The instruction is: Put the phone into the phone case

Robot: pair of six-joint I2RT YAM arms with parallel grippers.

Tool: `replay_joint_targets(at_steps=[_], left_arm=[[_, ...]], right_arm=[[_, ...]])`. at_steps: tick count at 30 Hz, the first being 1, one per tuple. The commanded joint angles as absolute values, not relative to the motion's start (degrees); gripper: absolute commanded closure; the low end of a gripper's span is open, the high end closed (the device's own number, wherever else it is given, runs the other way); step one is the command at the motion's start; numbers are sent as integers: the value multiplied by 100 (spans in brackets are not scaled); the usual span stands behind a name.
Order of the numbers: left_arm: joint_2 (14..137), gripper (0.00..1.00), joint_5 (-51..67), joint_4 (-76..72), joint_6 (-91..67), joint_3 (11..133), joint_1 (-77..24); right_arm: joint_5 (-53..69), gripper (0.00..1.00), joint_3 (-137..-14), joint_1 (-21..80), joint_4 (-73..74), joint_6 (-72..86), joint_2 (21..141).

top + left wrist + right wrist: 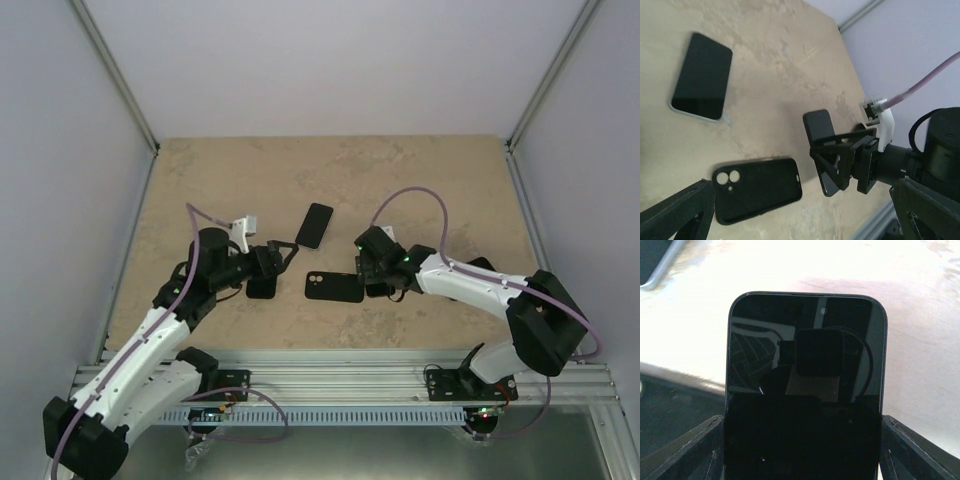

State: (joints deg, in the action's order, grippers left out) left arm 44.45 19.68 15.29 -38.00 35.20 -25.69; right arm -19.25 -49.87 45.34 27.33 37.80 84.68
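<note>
Along the 6 o'clock edge of the counter (pixel 420 170), both arms are bolted to a metal rail (pixel 350 385). The left arm (pixel 160 320) reaches up toward 1 o'clock and the right arm (pixel 480 285) toward 10 o'clock, so their ends face each other across the middle.

Between them lies the phone case (pixel 334 286), black and flat on the counter. Its long axis runs from 9 to 3 o'clock, with the camera cut-out at the 9 o'clock end. I cannot tell which face is up.

Just at 3 o'clock of the case, the right jaws are closed on the held phone (pixel 805 390). The right wrist view shows one black finger (pixel 675 450) pressing each long edge of the phone. Its dark screen faces that camera and mirrors it. From the left wrist view the phone stands steeply tilted, top end up. I cannot tell whether its lower end touches the counter.

At 9 o'clock of the case, near it but apart, the left jaws stand wide open and hold nothing. Their fingers (pixel 670 212) frame the case in the left wrist view.

Farther out, at 12 o'clock of the case and well apart from the right arm, a second phone (pixel 315 225) lies flat with its dark screen up. Its length runs from 1 to 7 o'clock.
</note>
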Motion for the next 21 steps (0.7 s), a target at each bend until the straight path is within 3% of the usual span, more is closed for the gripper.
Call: replay_joint_targets(at_steps=[1, 11, 21], left_arm=[[4783, 1, 2825, 842, -4032, 3314, -2540], [5305, 2, 3575, -542, -4674, 2544, -2540], [5568, 16, 3834, -1599, -5195, 1956, -2549]], right_arm=[[-2023, 52, -5296, 4928, 2435, 3059, 8298], [-2038, 52, -5484, 5823, 1995, 2278, 8267], [-1738, 52, -5499, 6241, 1489, 1857, 8121]])
